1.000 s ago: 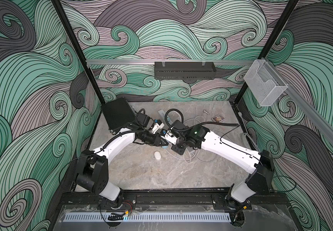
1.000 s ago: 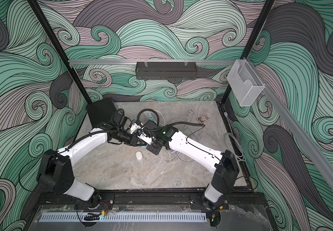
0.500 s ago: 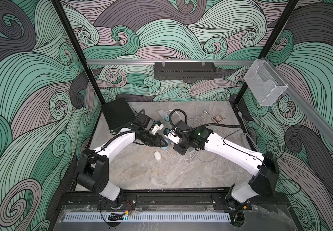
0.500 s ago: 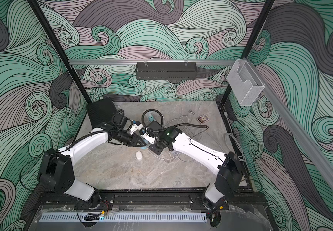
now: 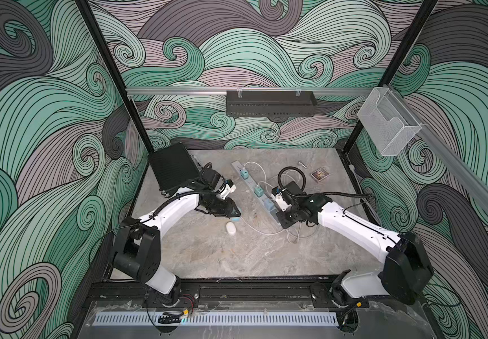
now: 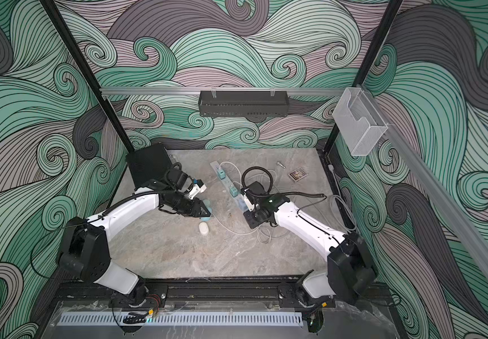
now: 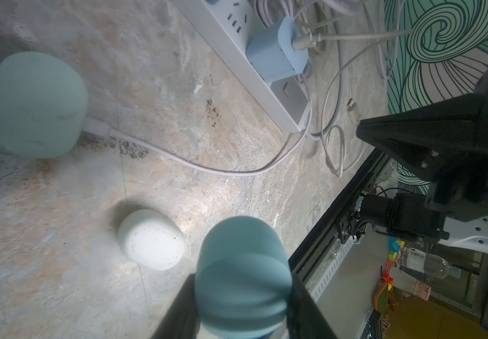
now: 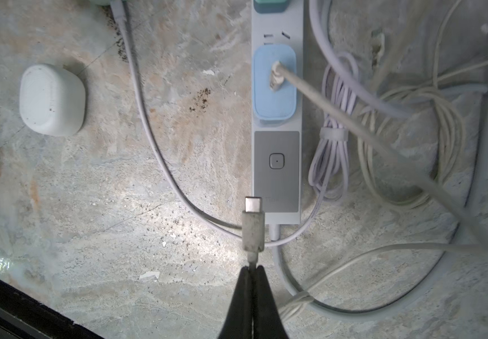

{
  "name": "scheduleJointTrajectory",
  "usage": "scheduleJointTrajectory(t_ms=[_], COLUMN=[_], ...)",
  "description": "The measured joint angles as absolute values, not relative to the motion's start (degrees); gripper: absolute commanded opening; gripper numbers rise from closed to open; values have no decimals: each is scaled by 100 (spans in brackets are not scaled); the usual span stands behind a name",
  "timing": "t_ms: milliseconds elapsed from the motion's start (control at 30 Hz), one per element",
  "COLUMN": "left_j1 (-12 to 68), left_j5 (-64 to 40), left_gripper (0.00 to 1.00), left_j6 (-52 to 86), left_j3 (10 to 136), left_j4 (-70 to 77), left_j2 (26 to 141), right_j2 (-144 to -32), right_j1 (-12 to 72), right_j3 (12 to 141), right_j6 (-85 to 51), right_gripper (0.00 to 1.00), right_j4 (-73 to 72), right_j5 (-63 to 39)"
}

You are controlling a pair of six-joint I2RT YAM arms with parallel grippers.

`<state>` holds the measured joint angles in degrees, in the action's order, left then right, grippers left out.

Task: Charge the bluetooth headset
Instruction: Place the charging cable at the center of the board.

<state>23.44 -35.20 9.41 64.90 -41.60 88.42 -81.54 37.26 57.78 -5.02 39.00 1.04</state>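
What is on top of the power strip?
On the power strip: far teal adapter, middle teal adapter, and blue adapter with a cable plugged in. In both top views the right arm covers its near end.

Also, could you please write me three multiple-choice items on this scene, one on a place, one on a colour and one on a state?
1. Where does the white case lie?
A. in the clear wall holder
B. on the table
C. in the black wall tray

2. What colour is the held case in the left tool?
A. teal
B. black
C. red

3. How is the right tool?
A. open and empty
B. shut on the white case
C. shut on the USB-C cable

Answers:
1 B: it rests on the bare stone surface, apart from the power strip.
2 A: the left wrist view shows it teal between the fingers.
3 C: the jaws pinch the cable just behind its plug.
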Motion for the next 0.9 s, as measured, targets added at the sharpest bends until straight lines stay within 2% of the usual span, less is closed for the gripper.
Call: scheduleJointTrajectory(t_ms=[700,900], left_j1=[2344,2344], left_j5=[-3400,-3369], left_gripper=[16,16], left_j6=[740,690], left_j3=[6361,6361], left_j4=[-4158,-4158], left_j2=[8840,8840], right_j2=[-8851,-8877], right_j1=[3632,3627], right_j3=[5280,5214], right_j6=[-2049,-2292], right_gripper=[0,9], right_j4=[3092,2950], right_j5=[78,130])
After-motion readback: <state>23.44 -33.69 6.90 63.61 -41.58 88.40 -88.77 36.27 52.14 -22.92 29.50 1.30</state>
